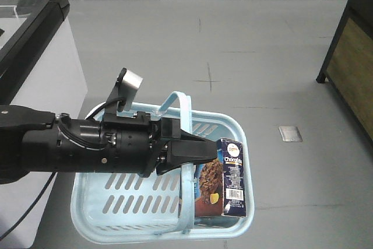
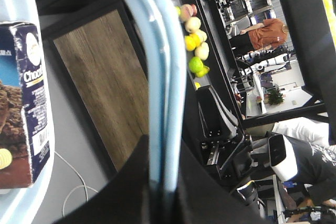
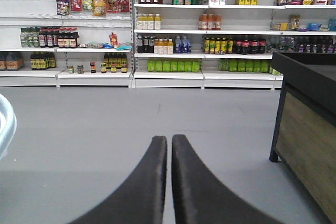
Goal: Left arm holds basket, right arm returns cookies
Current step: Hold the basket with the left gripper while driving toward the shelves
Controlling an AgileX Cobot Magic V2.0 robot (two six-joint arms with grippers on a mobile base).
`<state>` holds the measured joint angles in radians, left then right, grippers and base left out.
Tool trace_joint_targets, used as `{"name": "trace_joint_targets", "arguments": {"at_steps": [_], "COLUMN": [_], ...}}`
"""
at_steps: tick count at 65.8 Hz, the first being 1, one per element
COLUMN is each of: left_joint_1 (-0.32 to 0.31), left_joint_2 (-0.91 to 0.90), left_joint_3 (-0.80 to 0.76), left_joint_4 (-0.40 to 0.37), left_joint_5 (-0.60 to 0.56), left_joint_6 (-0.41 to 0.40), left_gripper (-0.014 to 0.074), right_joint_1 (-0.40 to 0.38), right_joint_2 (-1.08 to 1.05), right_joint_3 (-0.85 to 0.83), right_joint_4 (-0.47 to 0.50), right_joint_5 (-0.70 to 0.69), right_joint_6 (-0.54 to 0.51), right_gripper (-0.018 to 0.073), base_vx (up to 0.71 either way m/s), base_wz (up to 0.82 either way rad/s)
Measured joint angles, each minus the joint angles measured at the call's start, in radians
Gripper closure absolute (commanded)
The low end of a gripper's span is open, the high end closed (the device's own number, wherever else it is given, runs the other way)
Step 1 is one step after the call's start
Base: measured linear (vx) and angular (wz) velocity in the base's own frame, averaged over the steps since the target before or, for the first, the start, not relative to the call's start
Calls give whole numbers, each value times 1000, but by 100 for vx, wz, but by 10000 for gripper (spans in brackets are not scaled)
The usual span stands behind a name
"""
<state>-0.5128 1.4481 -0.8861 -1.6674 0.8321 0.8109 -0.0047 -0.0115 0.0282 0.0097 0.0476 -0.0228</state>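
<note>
The left end effector [image 1: 204, 148] is clamped on the hoop handle [image 1: 185, 109] of the basket [image 1: 93, 225]. The cookies carton [image 1: 224, 182] is stood upright inside the basket, just beside that end effector at 4 o'clock. The right end effector [image 3: 169, 145] is pressed together.

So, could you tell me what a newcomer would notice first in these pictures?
Probably the thick black left arm crossing the front view, its left pincer clamped on the hoop handle of the light blue basket. Next, the navy cookie carton sitting in the basket's right end. In the right wrist view, the right pincer is shut and empty, facing stocked shelves.
</note>
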Motion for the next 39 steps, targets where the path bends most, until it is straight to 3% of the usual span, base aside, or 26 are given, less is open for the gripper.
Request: {"name": "trace_joint_targets", "arguments": {"at_steps": [39], "left_joint_1": [0], "left_joint_2": [0], "left_joint_3": [0], "left_joint_4": [0], "left_joint_5": [-7], "left_joint_6": [0], "left_gripper": [599], "right_joint_1": [0], "right_joint_2": [0], "right_joint_3": [0], "right_joint_4": [0], "right_joint_5": [0], "right_joint_6": [0], "right_gripper": [570], "base_vx": [51], "base_wz": [3]}}
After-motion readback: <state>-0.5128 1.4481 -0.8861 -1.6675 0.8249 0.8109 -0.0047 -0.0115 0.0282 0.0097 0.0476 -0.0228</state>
